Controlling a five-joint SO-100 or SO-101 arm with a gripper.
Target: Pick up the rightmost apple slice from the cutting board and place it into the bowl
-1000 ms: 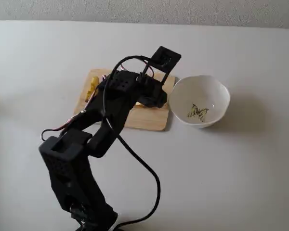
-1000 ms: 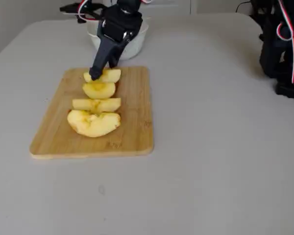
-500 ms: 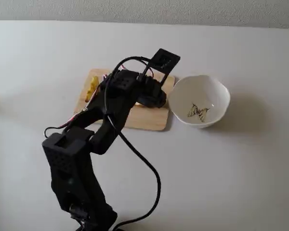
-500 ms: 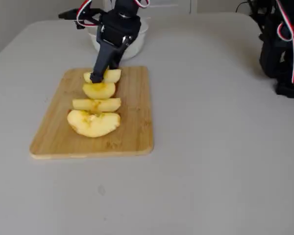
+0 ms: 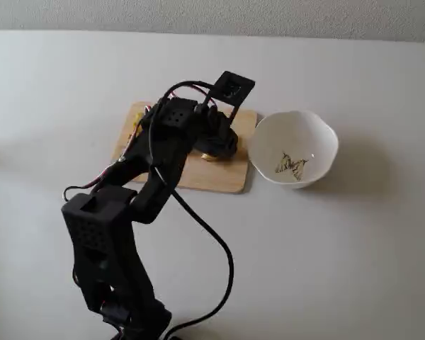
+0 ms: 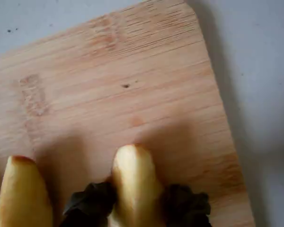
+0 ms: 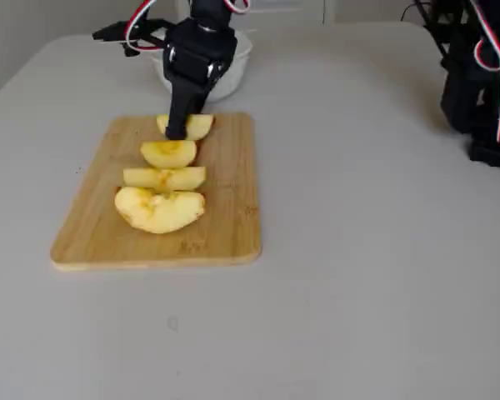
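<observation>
Slice (image 6: 132, 182) lies at the board's (image 6: 132, 85) far end, low centre of the wrist view, pinched between the black fingers (image 6: 92, 203). Against the frames a second ago, it has shifted right and the arm stands more upright. Judgement: grasp made, lift due. Bowl (image 5: 297, 145) waits right of the board, empty.

apple slice (image 6: 132, 184): pale cream unpeeled wedge, pointed end, lying on the board's bowl-side end, pinched between two dark fingertips
cutting board (image 7: 225, 225): tan wood, rounded corners, flat
bowl (image 5: 319, 134): white, scalloped rim, butterfly inside, just beside the board
</observation>
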